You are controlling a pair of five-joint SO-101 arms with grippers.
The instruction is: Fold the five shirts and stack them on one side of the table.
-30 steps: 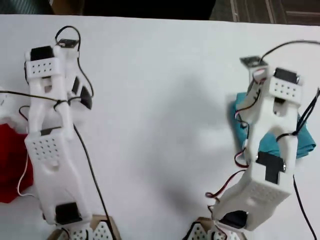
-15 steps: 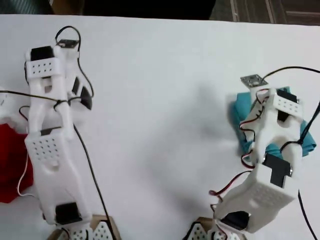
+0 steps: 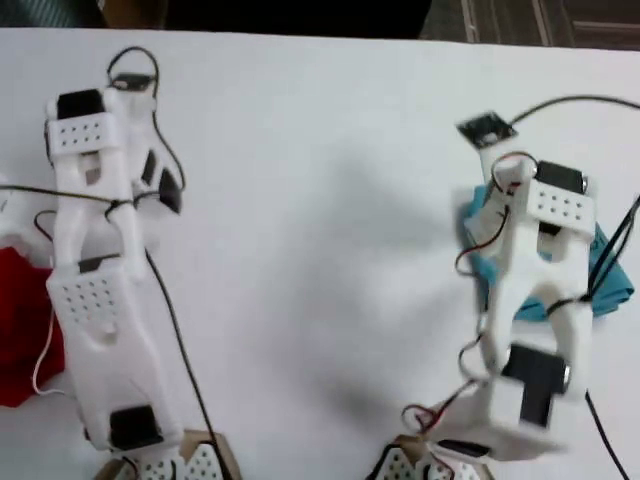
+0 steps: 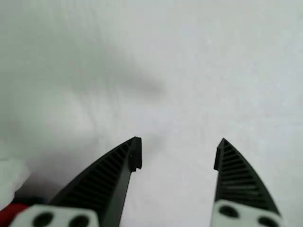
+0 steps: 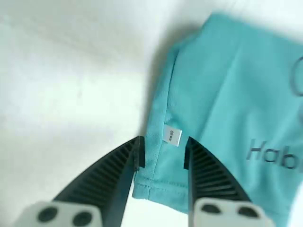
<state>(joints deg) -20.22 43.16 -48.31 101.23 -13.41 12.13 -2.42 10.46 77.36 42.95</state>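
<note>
A folded teal shirt (image 3: 610,272) lies at the right side of the white table (image 3: 320,150), mostly under my right arm. In the right wrist view my right gripper (image 5: 163,151) hangs open over the teal shirt (image 5: 227,109) at its hemmed edge, its fingers either side of a small white tag (image 5: 172,136). A red shirt (image 3: 20,335) lies bunched at the table's left edge. My left gripper (image 4: 178,153) stands open over bare table, nothing between its fingers. From above, the left gripper (image 3: 160,185) sits at the far left.
Black and red cables trail off both arms across the table. The arm bases (image 3: 300,462) stand at the near edge. A dark floor lies beyond the table's far edge (image 3: 300,32).
My right arm dipped back over the teal shirt half a second ago, then swung out again toward the far side. The left arm has barely shifted.
</note>
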